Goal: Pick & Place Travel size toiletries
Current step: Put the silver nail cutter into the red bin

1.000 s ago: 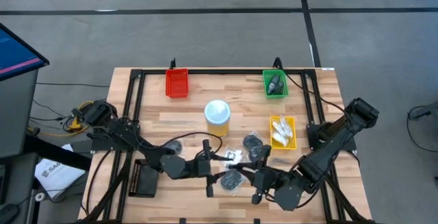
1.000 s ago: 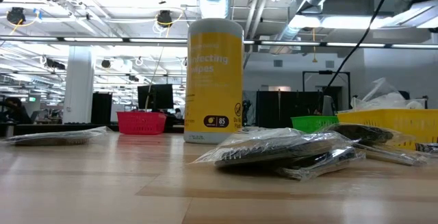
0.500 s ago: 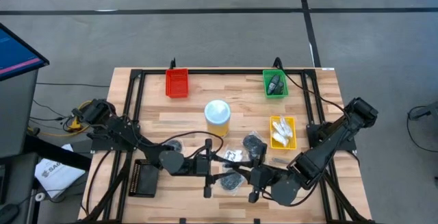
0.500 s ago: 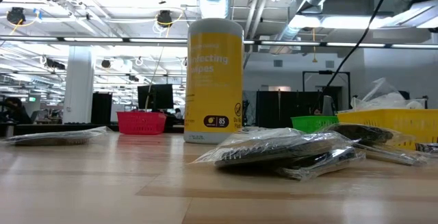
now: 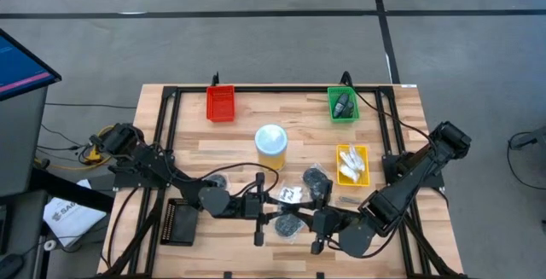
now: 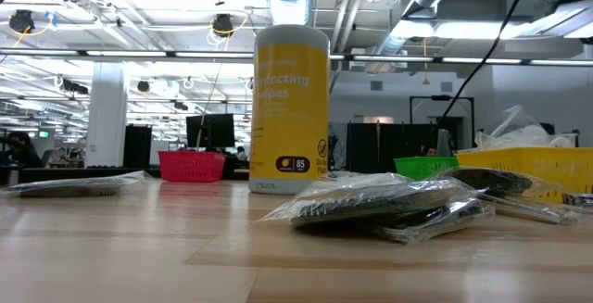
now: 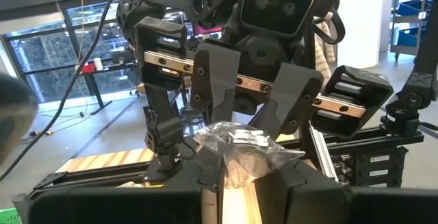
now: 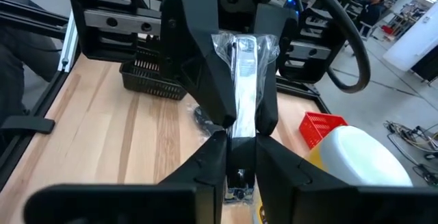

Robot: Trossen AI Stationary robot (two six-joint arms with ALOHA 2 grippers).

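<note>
Two tools now meet over one bagged bundle (image 5: 287,224) near the yellow tub (image 5: 271,146): my left tool (image 5: 260,219) has just clamped it and my right tool (image 5: 317,224) is opening to let go, so a handover seems under way.

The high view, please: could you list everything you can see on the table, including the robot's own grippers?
Red tray: one, red, far side, left.
Green tray: one, green, far side, right, holding a dark bottle.
Yellow tray: one, yellow, right, holding white sachets.
Black tray: one, black, near left.
Tub: one, yellow with white lid, centre.
Printed sachet: one, white with black print, nearer than the tub.
Loose bundles: at least two, dark, clear-bagged, mid-table.
Held bundle: one, clear-bagged, between both grippers.
Left gripper, right gripper: two, dark, near centre, the left gripping it, the right opening to let go.
</note>
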